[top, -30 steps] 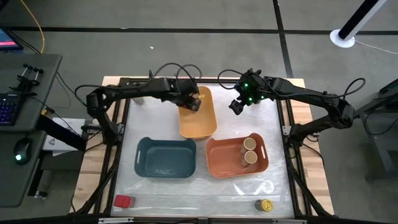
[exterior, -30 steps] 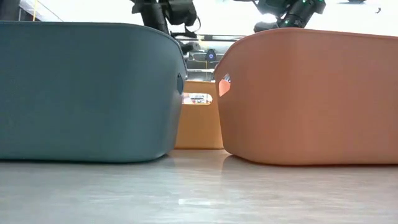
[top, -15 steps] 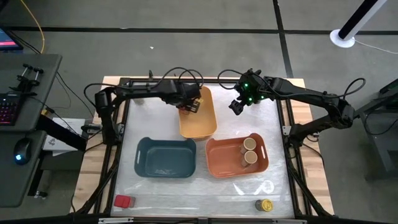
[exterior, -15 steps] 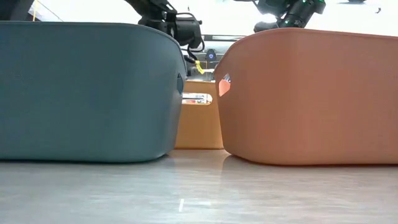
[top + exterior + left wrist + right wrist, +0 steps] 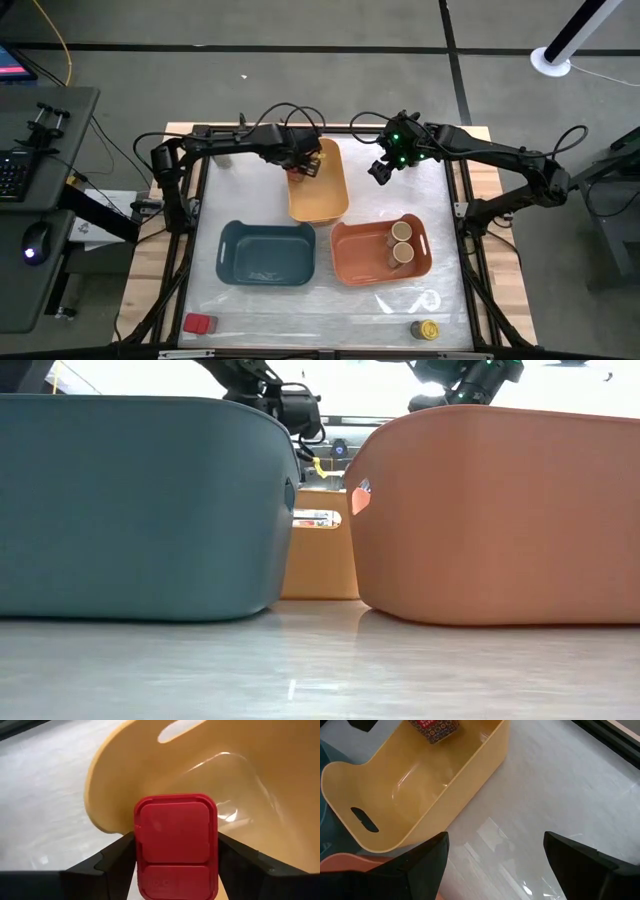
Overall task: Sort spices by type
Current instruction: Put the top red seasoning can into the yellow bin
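Red boxy tin (image 5: pixel 176 845) clamped by left end effector (image 5: pixel 175 862).

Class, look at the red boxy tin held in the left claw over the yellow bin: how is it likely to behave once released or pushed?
The red tin has flat faces, so it probably slides or tips over rather than rolling. The left claw clamps its flat sides without visible denting, suggesting it is stiff. Dropped into the yellow bin, it may skid on the glossy floor.
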{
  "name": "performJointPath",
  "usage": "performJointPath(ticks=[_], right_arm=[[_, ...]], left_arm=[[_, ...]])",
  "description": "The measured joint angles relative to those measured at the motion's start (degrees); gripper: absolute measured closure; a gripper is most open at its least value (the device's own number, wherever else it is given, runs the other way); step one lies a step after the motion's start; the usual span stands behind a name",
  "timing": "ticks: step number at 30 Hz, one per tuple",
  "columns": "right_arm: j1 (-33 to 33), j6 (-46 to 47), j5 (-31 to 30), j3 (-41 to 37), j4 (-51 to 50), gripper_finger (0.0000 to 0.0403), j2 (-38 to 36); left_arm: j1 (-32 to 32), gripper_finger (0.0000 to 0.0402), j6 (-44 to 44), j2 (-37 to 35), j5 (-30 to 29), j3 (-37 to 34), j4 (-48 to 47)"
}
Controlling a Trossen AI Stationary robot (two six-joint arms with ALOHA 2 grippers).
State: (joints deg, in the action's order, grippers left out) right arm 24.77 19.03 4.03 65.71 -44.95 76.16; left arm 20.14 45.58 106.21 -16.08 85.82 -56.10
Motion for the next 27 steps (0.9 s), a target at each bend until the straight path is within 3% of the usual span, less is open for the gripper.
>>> performJointPath(ticks=[17, 27], right_arm=[[0.0, 0.0, 0.02, 0.0, 0.0, 0.0084, 0.0], [0.0, 0.0, 0.02, -0.02, 0.0, 0.0084, 0.0]], left_arm=[[0.72, 0.0164, -2.66, 0.0, -0.06, 0.0, 0.81], [1.6, 0.012, -2.4, 0.0, -1.7, 0.0, 0.9]])
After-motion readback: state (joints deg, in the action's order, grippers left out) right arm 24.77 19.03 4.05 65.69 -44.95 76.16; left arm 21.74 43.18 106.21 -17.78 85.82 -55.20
